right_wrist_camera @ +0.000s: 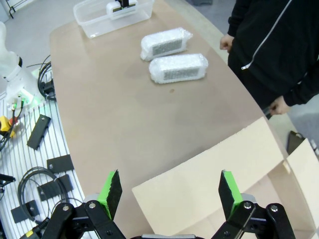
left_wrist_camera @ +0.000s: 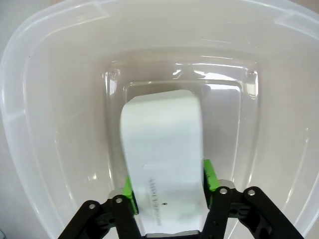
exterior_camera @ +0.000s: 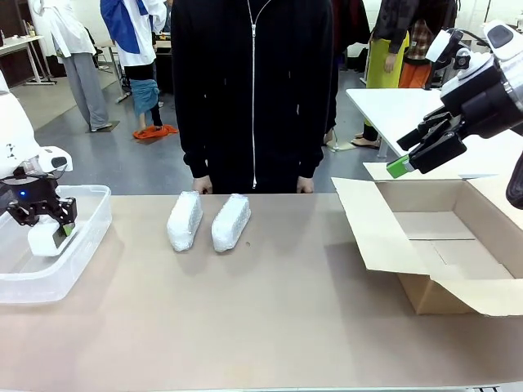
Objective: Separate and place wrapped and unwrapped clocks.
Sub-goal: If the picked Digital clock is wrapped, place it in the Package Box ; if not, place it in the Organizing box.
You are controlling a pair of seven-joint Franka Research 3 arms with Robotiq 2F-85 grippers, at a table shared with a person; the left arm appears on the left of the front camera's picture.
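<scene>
The unwrapped clock [exterior_camera: 39, 242] is a bare white rounded block, held low inside a clear plastic bin [exterior_camera: 86, 245] at the table's left end. My left gripper [exterior_camera: 51, 229] is shut on it. In the left wrist view the green pads [left_wrist_camera: 130, 193] press both sides of the clock [left_wrist_camera: 162, 139] above the bin floor [left_wrist_camera: 60, 99]. Two wrapped clocks [exterior_camera: 185, 220] [exterior_camera: 231, 222] in white bubble wrap lie side by side at the far middle of the table; the right wrist view shows them too [right_wrist_camera: 166, 43] [right_wrist_camera: 178, 68]. My right gripper [exterior_camera: 406, 153] [right_wrist_camera: 169, 191] hangs open and empty, high above the cardboard box.
An open cardboard box [exterior_camera: 441, 245] [right_wrist_camera: 224, 174] with spread flaps stands at the right. A person in a black zip jacket stands at the far edge, hands [exterior_camera: 203, 185] resting near the wrapped clocks. Bare tabletop stretches across the near middle.
</scene>
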